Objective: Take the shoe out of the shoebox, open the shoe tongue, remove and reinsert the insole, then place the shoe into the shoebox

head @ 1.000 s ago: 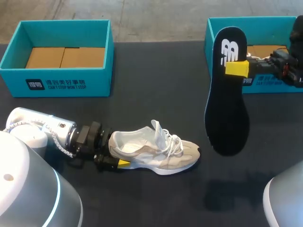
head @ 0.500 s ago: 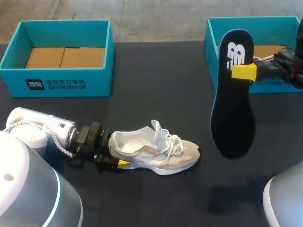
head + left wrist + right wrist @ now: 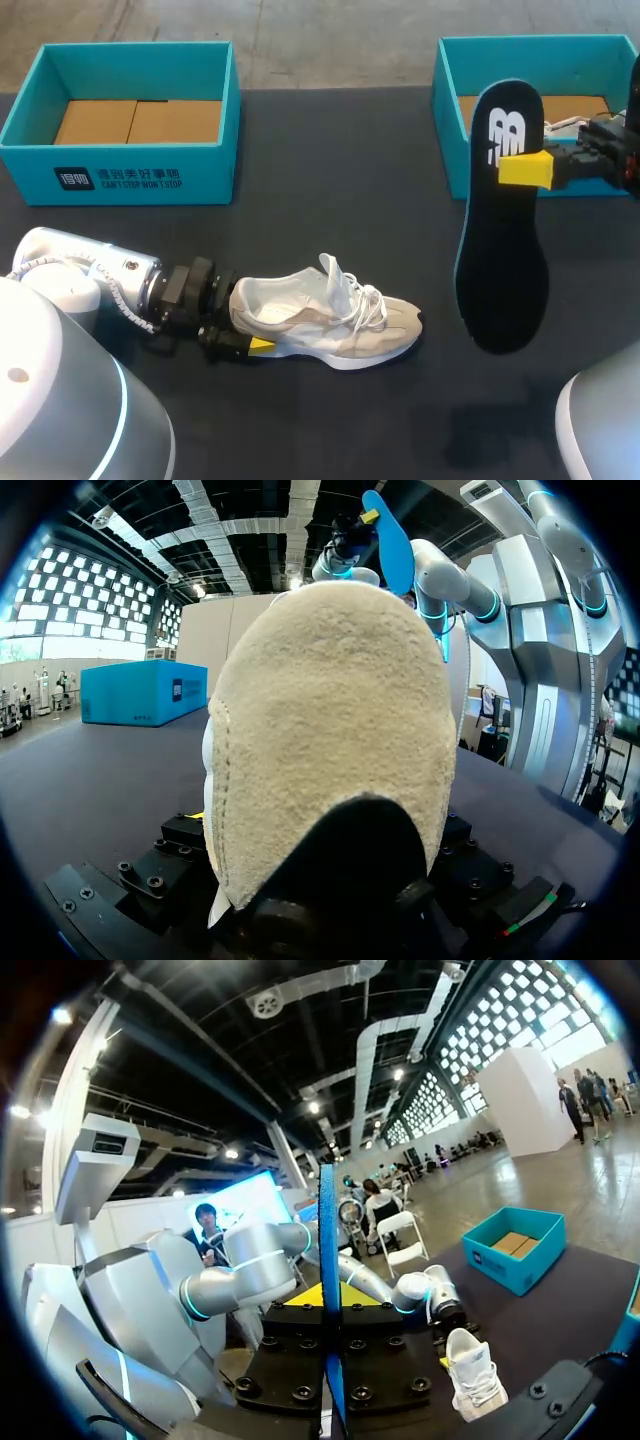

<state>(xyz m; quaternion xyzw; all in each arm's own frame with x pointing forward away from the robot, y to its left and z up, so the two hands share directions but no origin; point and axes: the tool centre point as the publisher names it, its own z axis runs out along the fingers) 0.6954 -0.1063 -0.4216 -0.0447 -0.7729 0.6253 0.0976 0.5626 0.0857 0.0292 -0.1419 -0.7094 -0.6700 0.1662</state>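
Insole (image 3: 503,270) in right gripper (image 3: 524,168) shifted rightward, lower; shoe (image 3: 325,322) unmoved.

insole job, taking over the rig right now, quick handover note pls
Left gripper: shut on the heel of the shoe, which stands on the table with its tongue up.
Right gripper: shut on the insole, held in the air in front of the right shoebox.
Done: shoe out, tongue open, insole out.
Left: reinsert the insole, put the shoe into the shoebox.
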